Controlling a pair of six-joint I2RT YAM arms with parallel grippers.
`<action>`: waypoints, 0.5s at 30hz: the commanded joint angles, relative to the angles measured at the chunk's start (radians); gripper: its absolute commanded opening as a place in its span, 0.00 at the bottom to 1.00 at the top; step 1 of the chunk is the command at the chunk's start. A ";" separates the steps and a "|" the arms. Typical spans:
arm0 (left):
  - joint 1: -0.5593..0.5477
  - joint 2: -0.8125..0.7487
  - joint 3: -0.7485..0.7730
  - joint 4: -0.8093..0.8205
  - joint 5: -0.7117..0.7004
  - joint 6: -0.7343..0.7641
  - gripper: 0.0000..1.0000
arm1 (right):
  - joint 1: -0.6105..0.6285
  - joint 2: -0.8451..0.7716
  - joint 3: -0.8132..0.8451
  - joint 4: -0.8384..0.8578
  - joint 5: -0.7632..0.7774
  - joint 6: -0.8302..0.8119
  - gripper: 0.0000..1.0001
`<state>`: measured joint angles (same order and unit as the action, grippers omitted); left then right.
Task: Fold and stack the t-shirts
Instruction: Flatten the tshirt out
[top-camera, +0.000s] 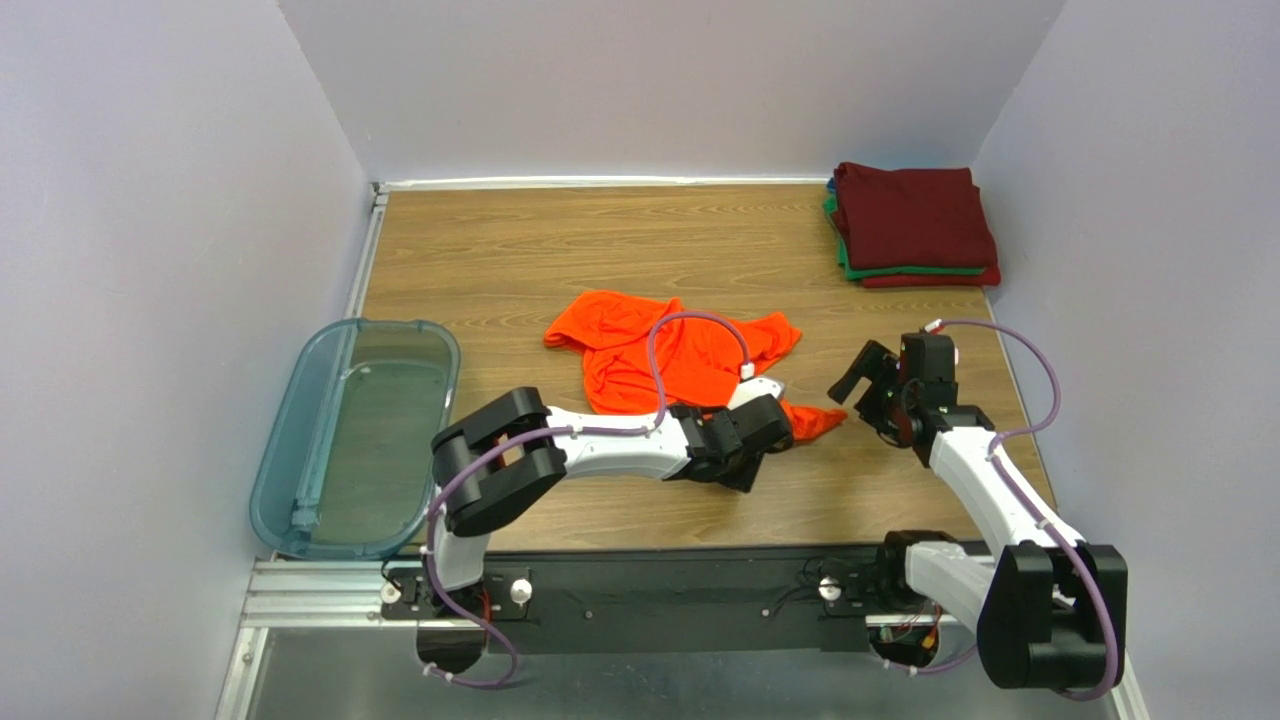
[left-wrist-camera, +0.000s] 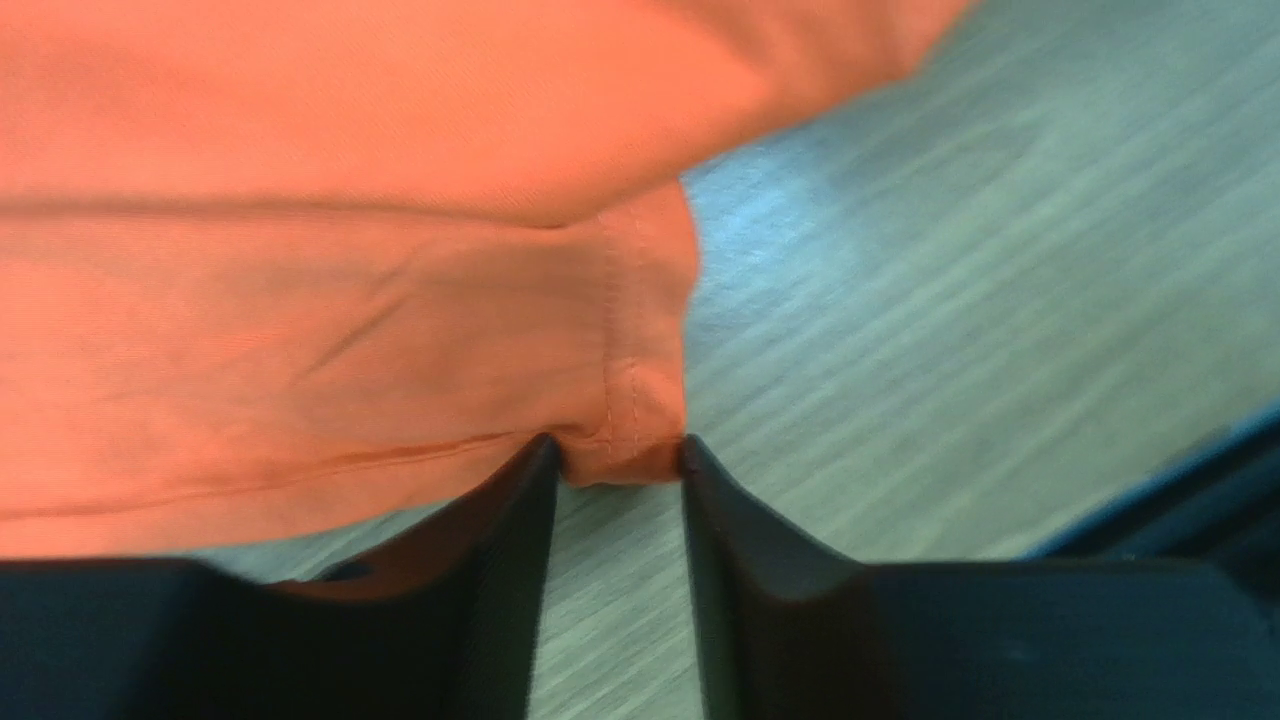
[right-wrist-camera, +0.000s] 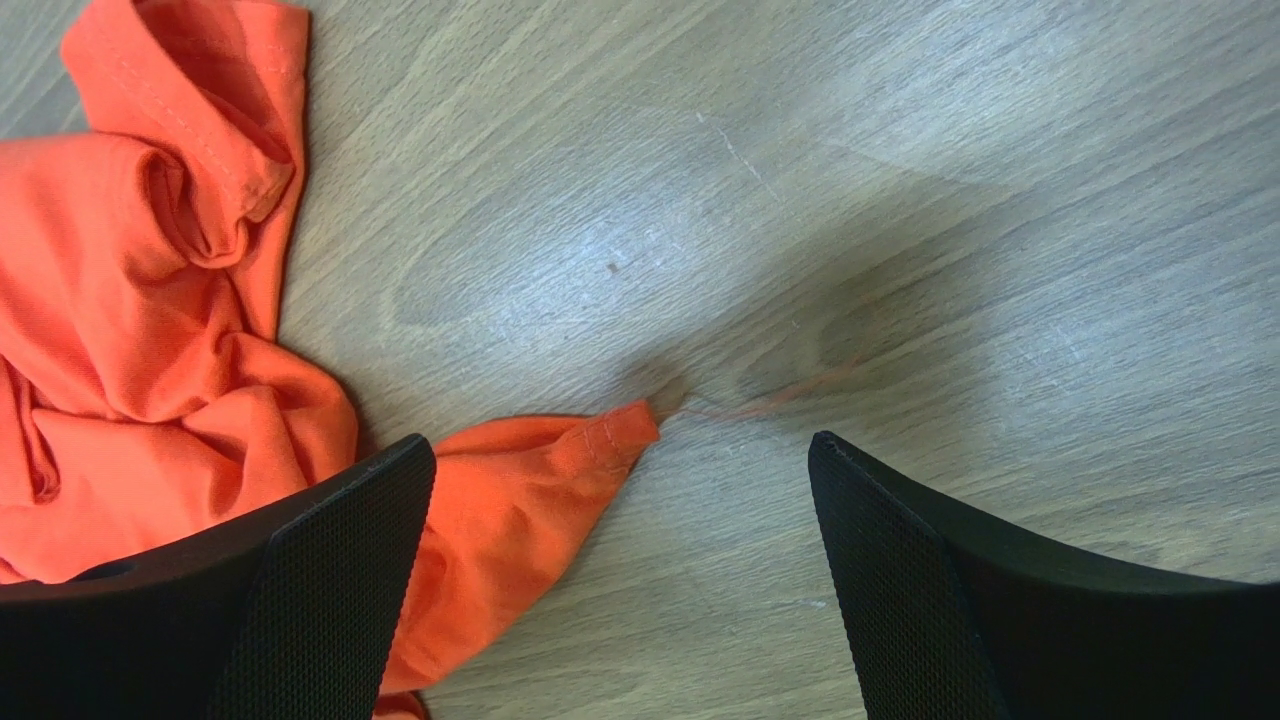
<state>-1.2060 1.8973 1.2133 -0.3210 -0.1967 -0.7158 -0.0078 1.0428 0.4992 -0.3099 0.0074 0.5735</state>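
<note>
Bracketing the near-right hem corner of the crumpled orange t-shirt (top-camera: 661, 353) at mid-table (top-camera: 526, 255), well apart from the folded stack (top-camera: 917, 225) at far right, my left fingers (top-camera: 763, 443) stand narrowly apart, whether gripping I cannot tell, while my right fingers (top-camera: 879, 378) hover spread wide just to its right.

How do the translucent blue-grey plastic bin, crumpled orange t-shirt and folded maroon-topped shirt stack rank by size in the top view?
1. blue-grey plastic bin
2. crumpled orange t-shirt, partly hidden
3. folded maroon-topped shirt stack
</note>
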 joint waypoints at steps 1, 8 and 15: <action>0.011 0.068 0.000 -0.119 -0.092 -0.076 0.32 | 0.003 0.002 -0.002 -0.018 0.037 -0.017 1.00; 0.083 0.025 -0.073 -0.109 -0.112 -0.132 0.00 | 0.003 -0.015 -0.002 -0.017 -0.001 -0.041 1.00; 0.154 -0.255 -0.263 -0.171 -0.293 -0.278 0.00 | 0.005 -0.021 -0.019 -0.008 -0.121 -0.073 1.00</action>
<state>-1.0912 1.7611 1.0458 -0.3645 -0.3420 -0.9016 -0.0078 1.0283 0.4984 -0.3092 -0.0246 0.5274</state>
